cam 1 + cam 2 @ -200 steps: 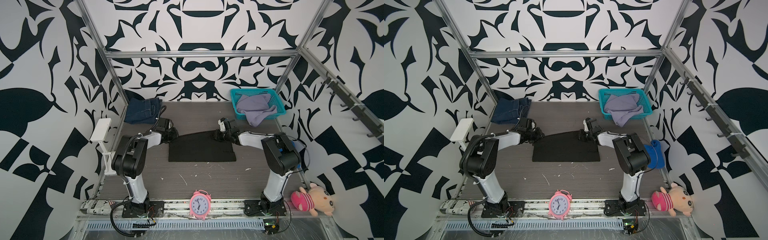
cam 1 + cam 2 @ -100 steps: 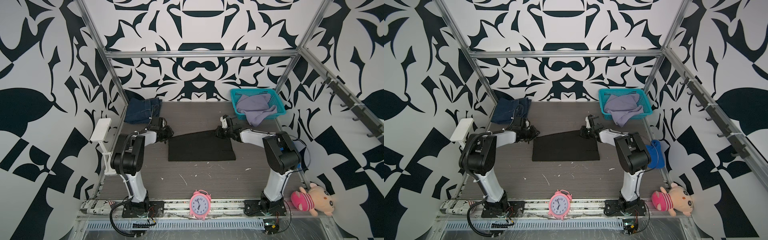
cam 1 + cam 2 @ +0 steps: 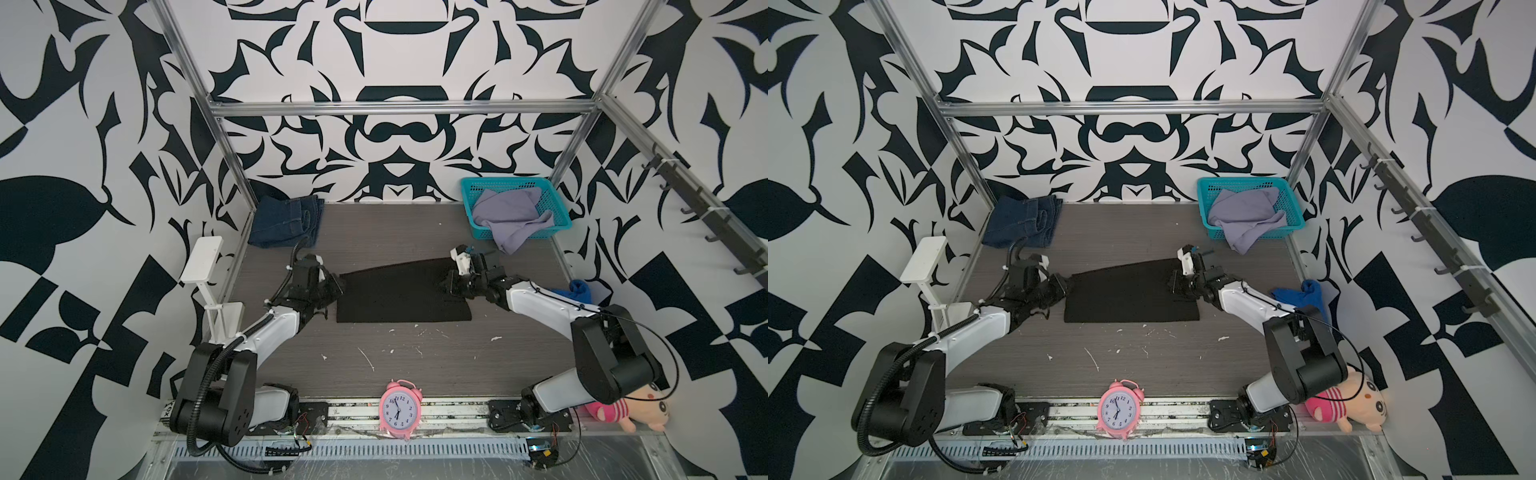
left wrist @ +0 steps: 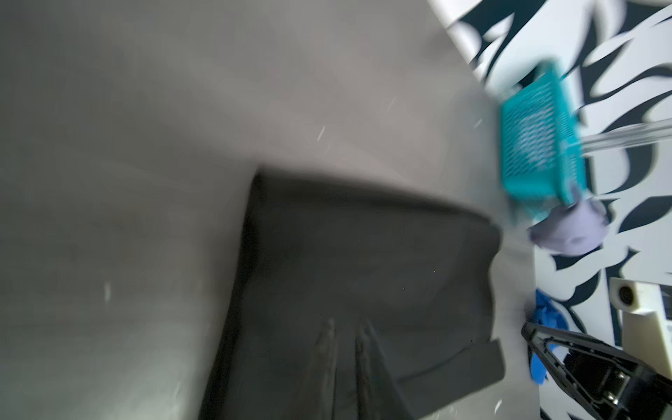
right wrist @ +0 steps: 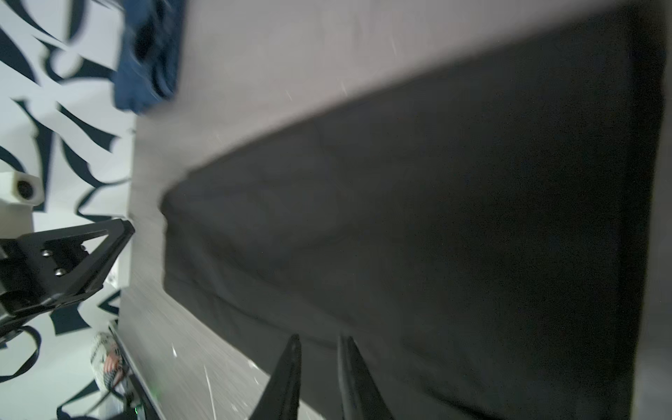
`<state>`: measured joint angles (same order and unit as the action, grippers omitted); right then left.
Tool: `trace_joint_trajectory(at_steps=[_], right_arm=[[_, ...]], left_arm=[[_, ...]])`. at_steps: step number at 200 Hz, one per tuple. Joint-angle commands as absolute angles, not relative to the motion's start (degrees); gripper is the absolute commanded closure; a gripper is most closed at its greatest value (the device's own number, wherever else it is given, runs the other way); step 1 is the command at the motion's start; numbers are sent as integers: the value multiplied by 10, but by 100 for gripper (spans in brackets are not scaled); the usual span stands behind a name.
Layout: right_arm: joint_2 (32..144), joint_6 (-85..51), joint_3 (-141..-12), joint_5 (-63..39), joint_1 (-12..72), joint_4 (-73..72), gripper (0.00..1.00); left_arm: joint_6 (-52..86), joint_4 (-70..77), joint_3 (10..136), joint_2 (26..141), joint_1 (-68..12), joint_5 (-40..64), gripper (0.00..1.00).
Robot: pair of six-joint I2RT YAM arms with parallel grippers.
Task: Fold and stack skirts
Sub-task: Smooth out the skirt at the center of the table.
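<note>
left claw (image 4: 345, 325): blurred, grip unclear | plush toy (image 3: 648, 409): half behind right arm (image 3: 540, 303)

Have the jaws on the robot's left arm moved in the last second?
Yes. The left gripper has come toward the front, nearer the pink alarm clock and farther from the denim skirt. It is at the side edge of the black skirt.

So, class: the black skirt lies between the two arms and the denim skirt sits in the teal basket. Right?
No: the lavender skirt sits in the teal basket, as both top views show. The denim skirt lies on the table in a far corner. The black skirt is as you said.
</note>
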<state>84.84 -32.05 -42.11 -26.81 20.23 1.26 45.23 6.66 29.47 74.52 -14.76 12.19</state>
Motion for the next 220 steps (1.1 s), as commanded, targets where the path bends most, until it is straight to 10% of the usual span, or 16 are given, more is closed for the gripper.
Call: trace_joint_trajectory(at_steps=[1, 62, 131, 220], right_arm=[[837, -319, -376, -292, 201, -22, 76], [889, -317, -290, -271, 199, -142, 76], [813, -323, -330, -284, 196, -72, 75], [851, -310, -456, -210, 127, 50, 59]], left_arm=[[497, 114, 244, 735, -148, 126, 86], [511, 157, 203, 764, -145, 90, 86], [502, 114, 235, 706, -130, 81, 42], [486, 181, 262, 854, -91, 173, 24]])
